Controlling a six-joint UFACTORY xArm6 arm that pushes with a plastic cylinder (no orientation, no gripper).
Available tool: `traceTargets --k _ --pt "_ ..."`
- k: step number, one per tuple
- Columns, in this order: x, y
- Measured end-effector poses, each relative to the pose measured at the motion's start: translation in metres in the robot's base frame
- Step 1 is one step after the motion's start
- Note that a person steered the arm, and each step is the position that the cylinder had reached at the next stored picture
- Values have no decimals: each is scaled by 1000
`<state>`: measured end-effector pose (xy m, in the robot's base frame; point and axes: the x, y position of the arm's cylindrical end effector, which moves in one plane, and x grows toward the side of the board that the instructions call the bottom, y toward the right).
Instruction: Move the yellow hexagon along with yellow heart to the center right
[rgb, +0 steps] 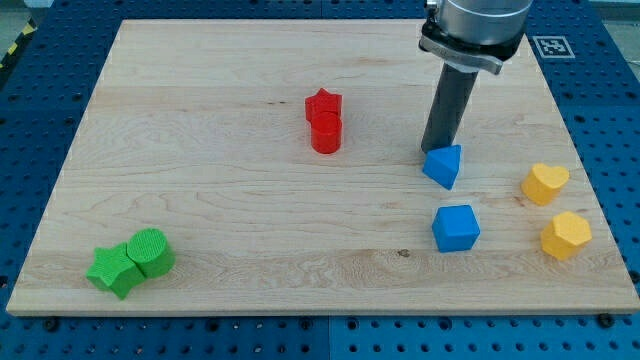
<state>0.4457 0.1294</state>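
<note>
The yellow heart (544, 183) lies near the board's right edge, about mid-height. The yellow hexagon (566, 235) lies just below it, slightly further right; the two are close but apart. My tip (432, 151) stands on the board at the upper left corner of a blue triangle block (443, 165), touching or nearly touching it. The tip is well to the left of both yellow blocks.
A blue cube (455, 227) sits below the blue triangle. A red star (323, 103) and a red cylinder (326, 133) touch near the board's middle top. A green star (113, 269) and a green cylinder (149, 251) sit at the bottom left. The wooden board (220, 180) lies on a blue perforated table.
</note>
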Motion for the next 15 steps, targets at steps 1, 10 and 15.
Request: traceTargets --k 1,10,15 --pt "16 -1" --pt "153 143" --pt "156 108"
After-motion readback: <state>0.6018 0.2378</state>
